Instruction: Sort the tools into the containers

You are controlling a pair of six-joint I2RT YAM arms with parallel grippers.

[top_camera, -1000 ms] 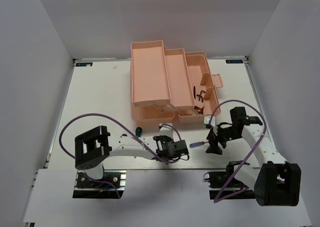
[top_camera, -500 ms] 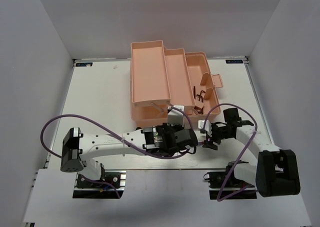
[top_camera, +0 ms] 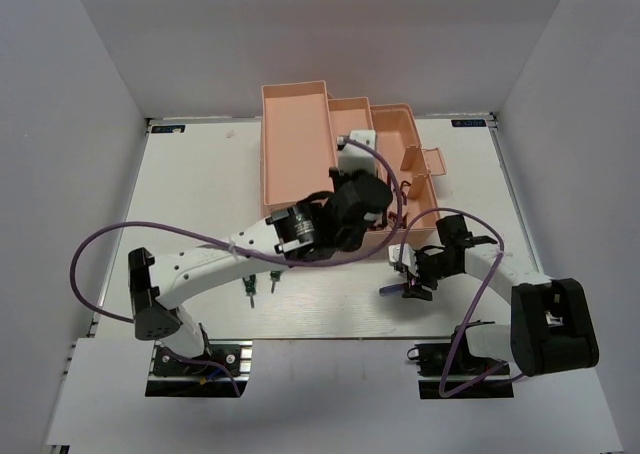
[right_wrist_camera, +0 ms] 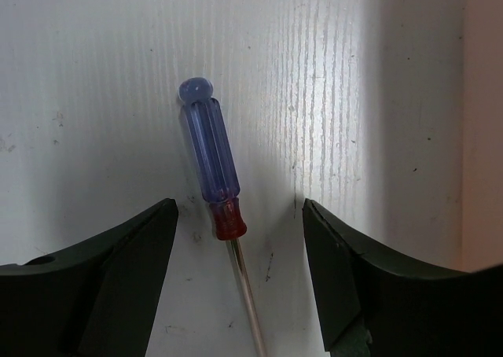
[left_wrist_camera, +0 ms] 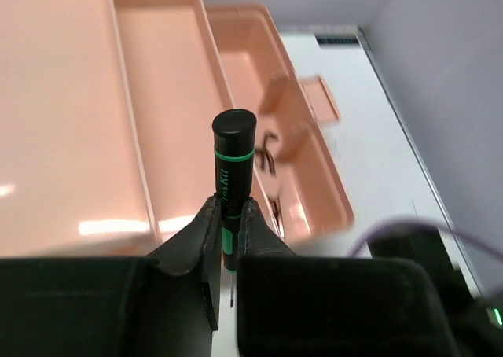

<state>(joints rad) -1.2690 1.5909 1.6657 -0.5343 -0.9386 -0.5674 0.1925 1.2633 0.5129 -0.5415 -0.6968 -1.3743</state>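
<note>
Right wrist: spread right gripper [right_wrist_camera: 240, 219] straddles blue screwdriver [right_wrist_camera: 211, 164], handle toward frame top; left gripper [left_wrist_camera: 229, 219] pinches green screwdriver [left_wrist_camera: 233, 149].

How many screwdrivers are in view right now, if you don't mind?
4: slim green screwdriver in the left hand; blue-and-red screwdriver below the right hand; two stubby green screwdrivers on the table. Others may be hidden.
</note>
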